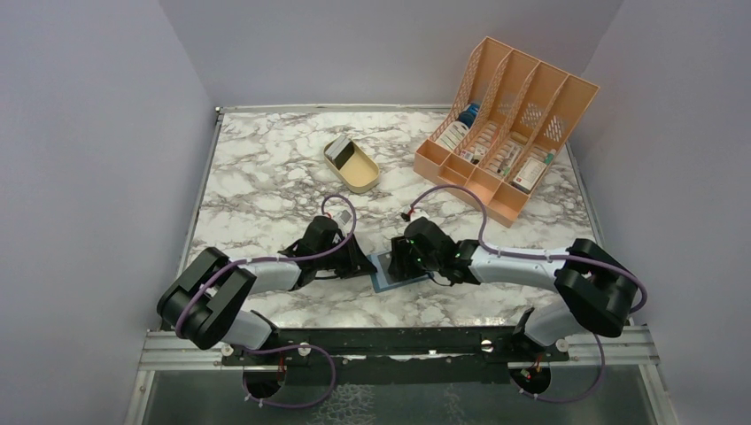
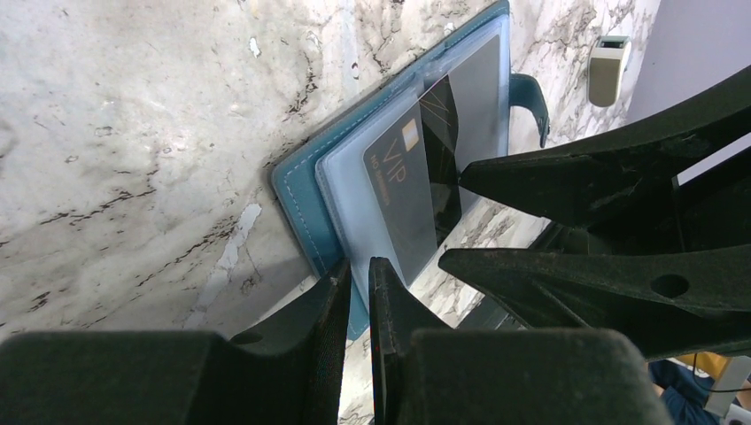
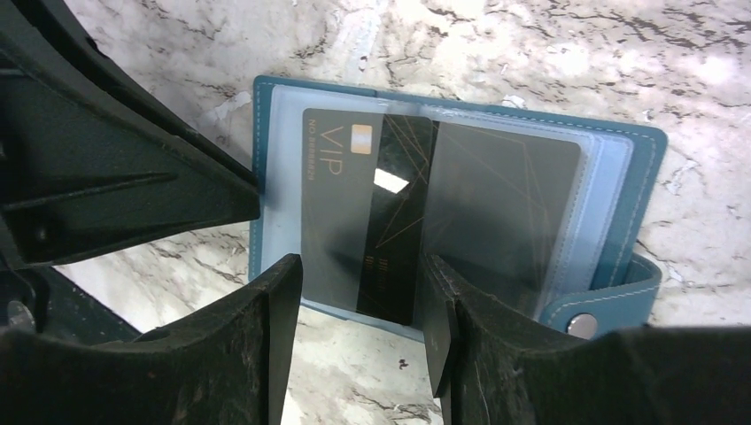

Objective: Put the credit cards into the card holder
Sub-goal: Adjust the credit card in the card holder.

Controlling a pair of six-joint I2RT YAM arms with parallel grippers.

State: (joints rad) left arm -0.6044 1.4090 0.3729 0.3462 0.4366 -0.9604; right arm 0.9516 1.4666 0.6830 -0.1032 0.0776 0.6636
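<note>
Straddling the dark plastic credit card (image 3: 341,204), the right gripper (image 3: 359,270) stands parted; the card sits half inside the pale-blue-pocketed teal folding card holder (image 3: 639,177), which the left gripper (image 2: 359,288) pinches by the near edge of the marble desk (image 1: 266,159). Best push flat and straight, holder pinned.

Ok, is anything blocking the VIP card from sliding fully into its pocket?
Nothing visible. The VIP card sits partway under the clear pocket of the card holder; right gripper straddles it, open; left gripper pinches the holder's edge.

Marble table (image 1: 266,159), card holder (image 1: 386,274), tan tray (image 1: 359,170), rack (image 1: 574,99)
</note>
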